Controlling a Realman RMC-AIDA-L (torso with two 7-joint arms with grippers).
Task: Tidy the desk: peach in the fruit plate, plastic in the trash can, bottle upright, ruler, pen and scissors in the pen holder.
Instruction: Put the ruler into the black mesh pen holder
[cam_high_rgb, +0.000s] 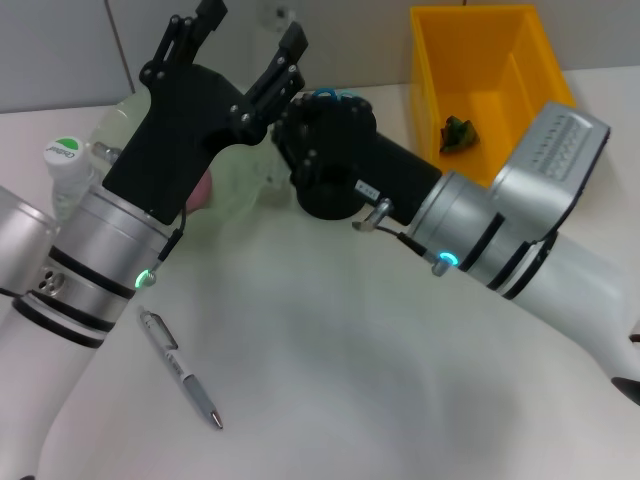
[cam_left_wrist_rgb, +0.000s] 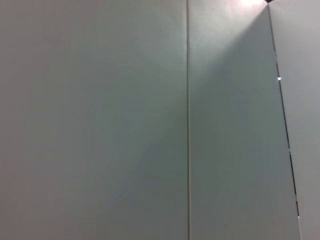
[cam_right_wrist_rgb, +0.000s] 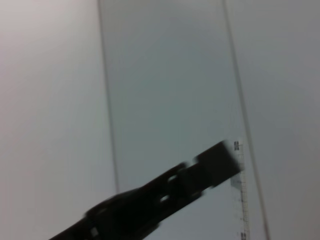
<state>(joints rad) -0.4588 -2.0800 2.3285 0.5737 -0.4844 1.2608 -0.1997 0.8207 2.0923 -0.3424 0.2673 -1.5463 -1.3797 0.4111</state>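
In the head view the left arm's black tool (cam_high_rgb: 250, 35) is raised toward the back of the white tabletop (cam_high_rgb: 330, 380), pointing up and away at the grey wall panels (cam_high_rgb: 60, 50), with its two black fingers (cam_high_rgb: 292, 48) spread well apart and nothing between them. The right arm reaches across from the right, its black wrist section lying just behind the left tool; the right tool (cam_high_rgb: 300, 115) is mostly hidden there, but it is nearly closed. A blue ring-shaped piece (cam_high_rgb: 328, 96) shows just above that black wrist, too hidden to identify. The yellow plastic bin (cam_high_rgb: 520, 60) stands at the back right, with a small crumpled green scrap (cam_high_rgb: 458, 133) lying on its floor. At the left, a clear plastic bottle with a white and green cap (cam_high_rgb: 64, 160) stands upright beside the left forearm. Behind the left tool sits a pale green translucent plate (cam_high_rgb: 240, 175), with a pink rounded thing (cam_high_rgb: 203, 190) at its near edge, largely covered by the arm. A silver and white pen (cam_high_rgb: 180, 370) lies flat on the tabletop in front, well apart from both tools. The right wrist view shows a black finger (cam_right_wrist_rgb: 165, 197) against the wall panels and a clear ruler with printed marks (cam_right_wrist_rgb: 241, 190) at its tip; the left wrist view shows only the wall panels.
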